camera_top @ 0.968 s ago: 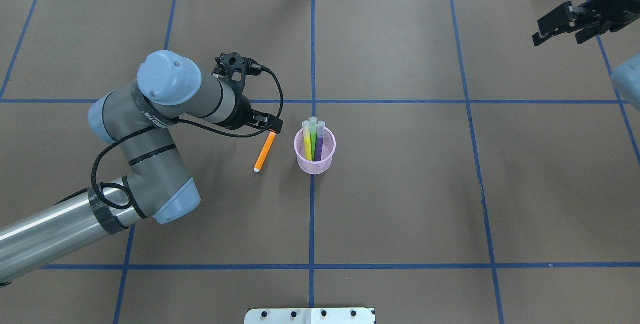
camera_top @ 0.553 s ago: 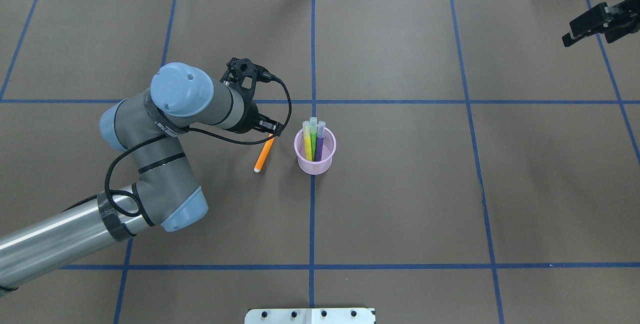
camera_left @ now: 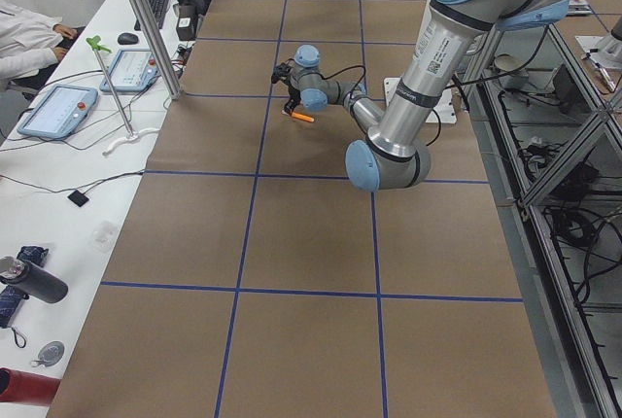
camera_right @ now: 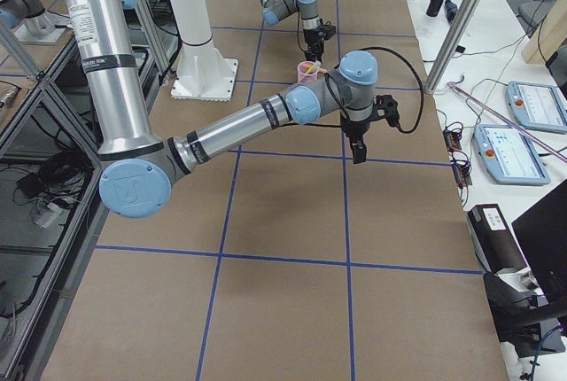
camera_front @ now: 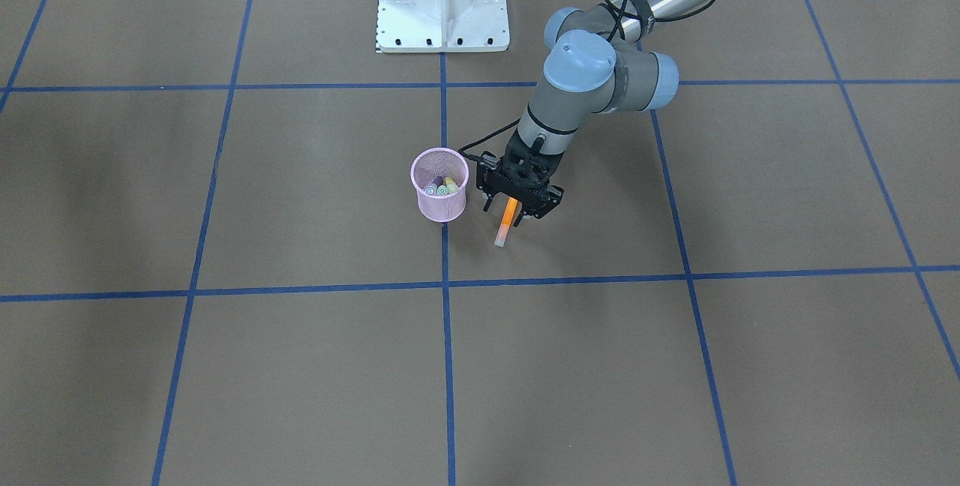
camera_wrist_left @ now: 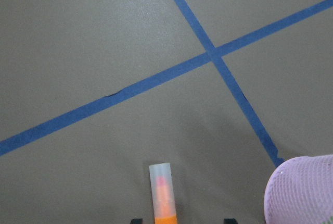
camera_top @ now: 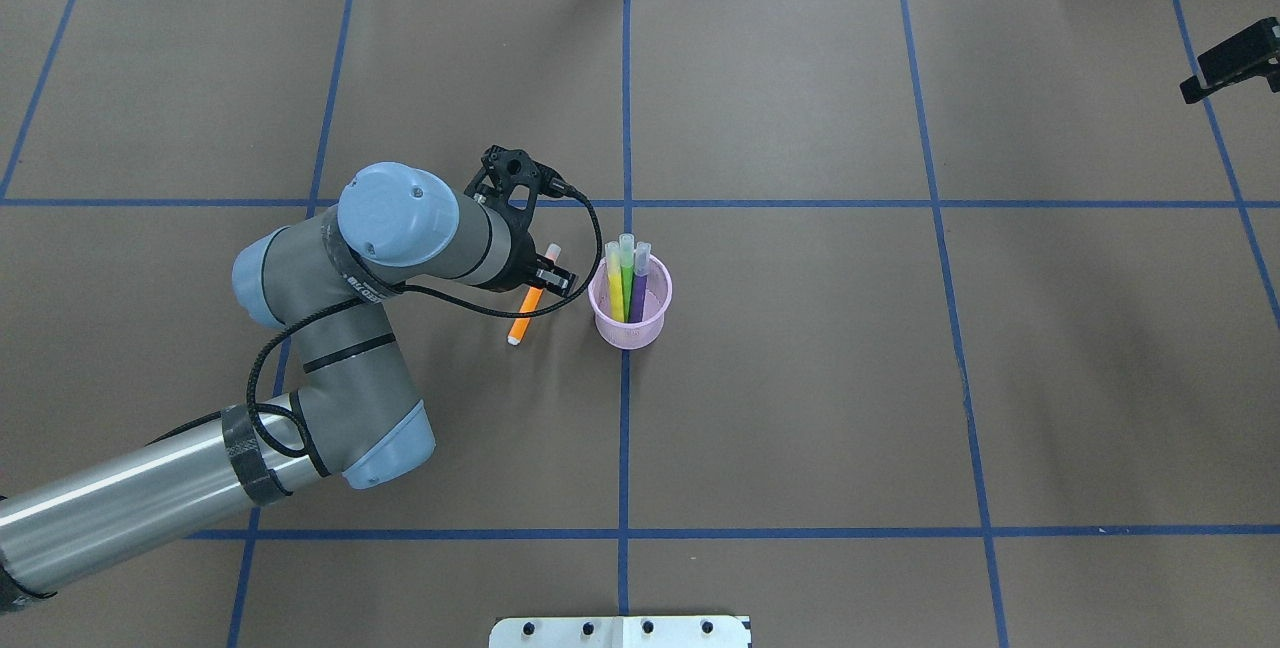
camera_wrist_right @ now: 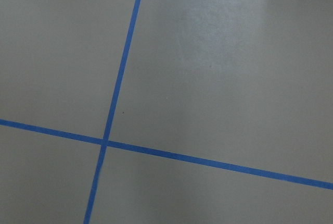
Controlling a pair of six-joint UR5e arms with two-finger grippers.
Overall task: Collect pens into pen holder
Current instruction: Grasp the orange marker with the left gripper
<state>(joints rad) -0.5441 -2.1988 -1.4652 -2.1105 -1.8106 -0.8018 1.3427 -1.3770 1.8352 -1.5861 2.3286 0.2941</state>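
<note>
Orange pen [camera_front: 506, 222] is straddled by the left gripper [camera_front: 517, 211], fingers half open and closing; closure is judged needed before transfer to pen holder [camera_front: 441, 205].

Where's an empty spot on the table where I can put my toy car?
Right of the pen holder, the table is bare out to the right gripper at the far corner. The strip near the base plate is bare too. Crowded: just left of the holder, where the left gripper straddles the orange pen.
</note>
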